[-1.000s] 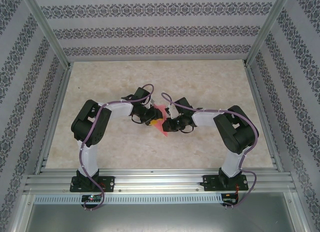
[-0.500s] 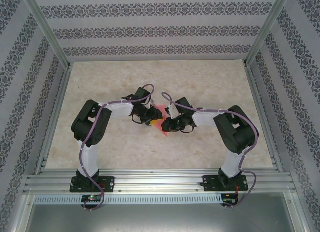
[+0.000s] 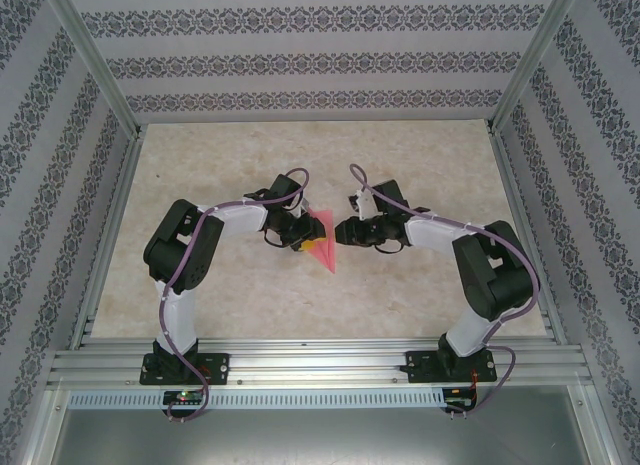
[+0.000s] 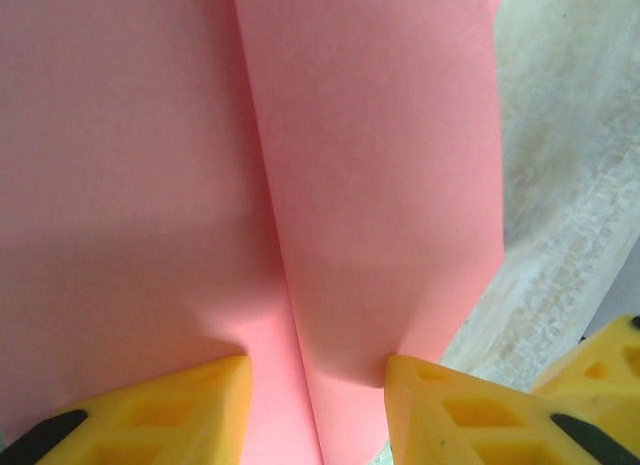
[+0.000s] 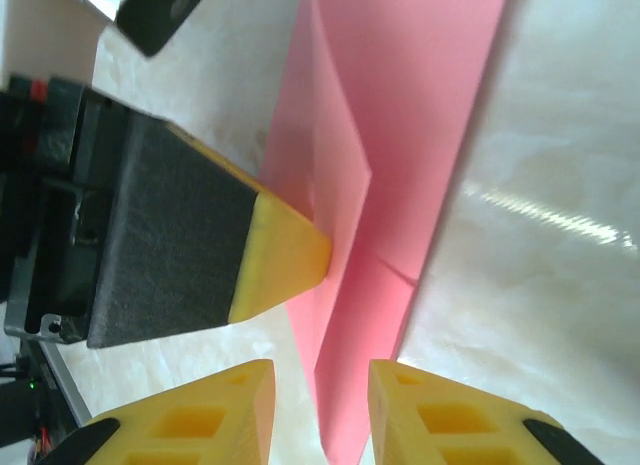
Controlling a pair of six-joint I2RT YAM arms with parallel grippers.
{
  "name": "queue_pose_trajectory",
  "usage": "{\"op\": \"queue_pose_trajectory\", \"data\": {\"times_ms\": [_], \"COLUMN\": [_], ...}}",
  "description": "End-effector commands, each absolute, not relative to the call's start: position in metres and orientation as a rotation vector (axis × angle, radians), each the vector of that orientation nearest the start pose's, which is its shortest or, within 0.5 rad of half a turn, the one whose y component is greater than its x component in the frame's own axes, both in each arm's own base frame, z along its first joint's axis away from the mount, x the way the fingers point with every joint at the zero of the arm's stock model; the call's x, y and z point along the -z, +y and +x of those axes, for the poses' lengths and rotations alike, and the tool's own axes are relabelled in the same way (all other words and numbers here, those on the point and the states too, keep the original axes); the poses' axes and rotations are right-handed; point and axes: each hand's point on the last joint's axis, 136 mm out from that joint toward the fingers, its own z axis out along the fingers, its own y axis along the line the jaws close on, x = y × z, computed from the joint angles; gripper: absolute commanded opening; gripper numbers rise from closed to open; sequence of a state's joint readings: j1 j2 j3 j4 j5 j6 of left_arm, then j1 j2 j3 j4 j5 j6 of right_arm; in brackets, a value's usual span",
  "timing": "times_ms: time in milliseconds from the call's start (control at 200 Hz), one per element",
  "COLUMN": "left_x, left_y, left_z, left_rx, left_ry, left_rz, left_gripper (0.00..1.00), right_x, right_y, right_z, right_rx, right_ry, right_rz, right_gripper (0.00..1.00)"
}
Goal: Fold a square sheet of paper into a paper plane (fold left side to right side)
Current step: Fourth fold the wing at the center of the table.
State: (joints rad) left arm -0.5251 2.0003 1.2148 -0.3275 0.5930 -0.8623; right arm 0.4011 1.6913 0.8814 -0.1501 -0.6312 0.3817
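The pink-red sheet of paper (image 3: pixel 323 243) lies on the table folded into a narrow pointed shape, its tip toward the near edge. My left gripper (image 3: pixel 300 238) stands over its left side. In the left wrist view the paper (image 4: pixel 380 185) shows a long crease, and the left gripper (image 4: pixel 315 410) has its jaws apart with both yellow tips down on the sheet. My right gripper (image 3: pixel 343 232) hovers just right of the paper, open. In the right wrist view the paper (image 5: pixel 400 105) points its tip into the gap of the right gripper (image 5: pixel 320 410), untouched. The left arm's fingertip (image 5: pixel 285 255) rests on the paper's edge.
The pale marbled table (image 3: pixel 420 165) stretches out behind and beside both arms. Aluminium frame rails (image 3: pixel 320 360) run along the near edge, and patterned walls close in the sides and back.
The right gripper has opened, let go of the paper and pulled back to the right and slightly away. The left gripper stayed in place on the sheet.
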Motion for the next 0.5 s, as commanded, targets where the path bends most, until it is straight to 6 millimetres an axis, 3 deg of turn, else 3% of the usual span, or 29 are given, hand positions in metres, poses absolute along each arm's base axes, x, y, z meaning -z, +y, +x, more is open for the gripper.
{"op": "queue_pose_trajectory", "data": {"times_ms": [0, 230, 495], "left_x": [0.0, 0.001, 0.001], "left_y": [-0.293, -0.294, -0.294], "left_z": [0.325, 0.325, 0.326], "left_rx": [0.984, 0.983, 0.98], "left_ry": [3.022, 3.023, 3.024], "left_rz": [-0.325, -0.32, -0.318], "left_gripper": [0.42, 0.42, 0.42], "right_x": [-0.075, -0.074, -0.063], "right_y": [0.244, 0.258, 0.268], "right_z": [0.329, 0.351, 0.355], "right_rx": [-1.162, -1.267, -1.293], "right_ry": [2.567, 2.539, 2.558], "right_rz": [-0.223, -0.136, -0.135], "right_gripper": [0.31, 0.3, 0.3]}}
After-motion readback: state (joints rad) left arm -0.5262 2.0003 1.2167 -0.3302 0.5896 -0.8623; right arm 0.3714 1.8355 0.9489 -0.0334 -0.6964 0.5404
